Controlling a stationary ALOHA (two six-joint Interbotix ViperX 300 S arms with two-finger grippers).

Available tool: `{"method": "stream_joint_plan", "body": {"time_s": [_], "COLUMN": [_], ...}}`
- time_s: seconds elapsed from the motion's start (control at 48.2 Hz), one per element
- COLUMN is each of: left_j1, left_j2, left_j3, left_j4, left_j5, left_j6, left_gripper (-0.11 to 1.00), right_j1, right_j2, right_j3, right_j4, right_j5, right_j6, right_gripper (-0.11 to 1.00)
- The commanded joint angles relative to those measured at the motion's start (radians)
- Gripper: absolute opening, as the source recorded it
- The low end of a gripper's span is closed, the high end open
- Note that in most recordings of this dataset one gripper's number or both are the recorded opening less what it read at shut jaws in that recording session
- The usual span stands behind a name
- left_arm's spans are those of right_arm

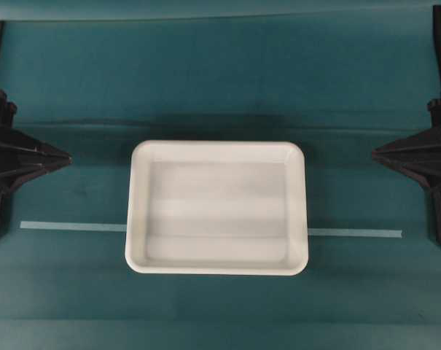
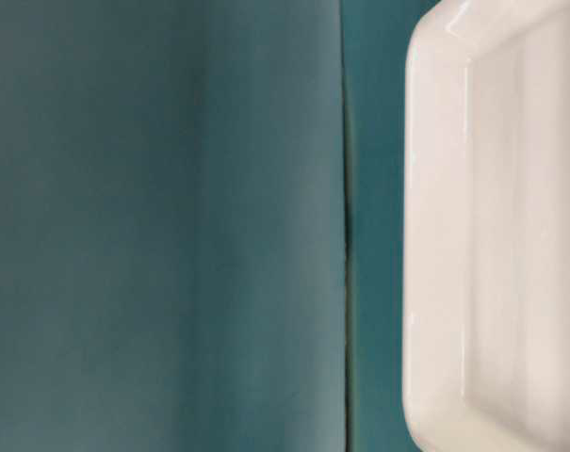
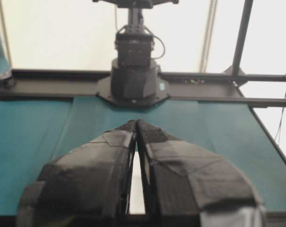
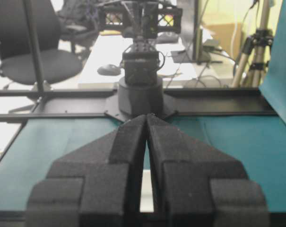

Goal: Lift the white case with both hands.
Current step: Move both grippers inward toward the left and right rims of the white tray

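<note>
- Left gripper (image 1: 65, 157), at nine o'clock of the overhead view: its wedge fingers (image 3: 102, 161) are pressed together at the tips and pinch nothing; only a thin pale slit shows between them in the left wrist view. Most of the arm behind is cut off by the frame edge.
- Right gripper (image 1: 376, 154), at three o'clock: fingers likewise drawn together at the tips, empty, with a narrow bright gap lower down in its own wrist view. Its arm is also cropped at the picture's border.
- The white case (image 1: 216, 208) lies flat on the teal table cover (image 1: 220, 73), between the two grippers and well apart from both, slightly toward six o'clock of centre.
- A thin pale tape strip (image 1: 73, 226) runs from nine to three o'clock; its middle stretch is hidden under the case.
- In the table-level view only one end of the case shows, cut off at three o'clock, and a seam (image 2: 345, 235) in the cover runs just beside it.
- Each wrist view shows the opposite arm's base (image 3: 133, 80) at twelve o'clock; the case itself is mostly hidden behind the fingers.
</note>
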Motion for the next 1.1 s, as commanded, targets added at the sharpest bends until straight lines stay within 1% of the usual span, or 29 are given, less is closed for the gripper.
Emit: {"method": "stream_joint_plan", "body": {"time_s": [0.0,0.042,0.104,0.166,0.291,0.332,0.353,0.415,0.519,0.623,0.706,0.747,0.789,0.83,0.872,1.017,1.079], "left_j1": [0.003,0.003,0.005,0.002,-0.008,-0.014,-0.015,-0.017,-0.015,-0.015,-0.015,-0.014,-0.014,-0.012,-0.003,0.048,0.064], "left_j2": [0.048,0.054,0.057,0.054,0.054,0.057,0.058,0.069,0.091,0.109,0.132,0.143,0.156,0.166,0.172,0.186,0.187], "left_j3": [-0.026,-0.035,-0.051,-0.063,-0.083,-0.091,-0.094,-0.104,-0.12,-0.12,-0.114,-0.109,-0.1,-0.092,-0.087,-0.072,-0.06], "left_j4": [0.012,0.012,0.014,0.017,0.017,0.017,0.017,0.017,0.017,0.017,0.015,0.017,0.017,0.017,0.017,0.017,0.017], "left_j5": [0.023,0.037,0.044,0.044,0.072,0.095,0.106,0.137,0.17,0.196,0.229,0.236,0.238,0.236,0.235,0.235,0.235], "left_j6": [-0.064,-0.095,-0.127,-0.144,-0.166,-0.19,-0.21,-0.296,-0.518,-0.769,-0.931,-0.996,-1.049,-1.075,-1.097,-1.149,-1.172], "left_gripper": [0.14,0.12,0.02,-0.03,-0.03,-0.03,-0.03,-0.03,-0.03,-0.03,-0.03,-0.03,-0.03,-0.03,-0.03,-0.03,-0.03], "right_j1": [-0.008,-0.009,-0.017,-0.034,-0.063,-0.075,-0.084,-0.101,-0.123,-0.12,-0.112,-0.107,-0.104,-0.098,-0.094,-0.089,-0.089], "right_j2": [0.015,0.018,0.02,0.025,0.044,0.057,0.066,0.083,0.107,0.126,0.138,0.146,0.152,0.161,0.17,0.218,0.242], "right_j3": [-0.002,-0.003,-0.014,-0.028,-0.067,-0.083,-0.095,-0.115,-0.132,-0.129,-0.129,-0.129,-0.129,-0.126,-0.12,-0.101,-0.095], "right_j4": [0.015,0.043,0.097,0.135,0.184,0.196,0.209,0.242,0.275,0.276,0.281,0.282,0.282,0.276,0.275,0.276,0.276], "right_j5": [-0.003,0.011,0.046,0.098,0.238,0.282,0.313,0.368,0.414,0.43,0.428,0.425,0.425,0.428,0.425,0.422,0.422], "right_j6": [0.012,0.028,0.067,0.11,0.196,0.235,0.268,0.35,0.508,0.661,0.775,0.831,0.879,0.925,0.95,0.988,0.994], "right_gripper": [0.09,0.08,0.02,0.0,0.0,0.0,0.0,0.0,0.0,0.0,0.0,0.0,0.0,0.0,0.0,0.0,0.0]}}
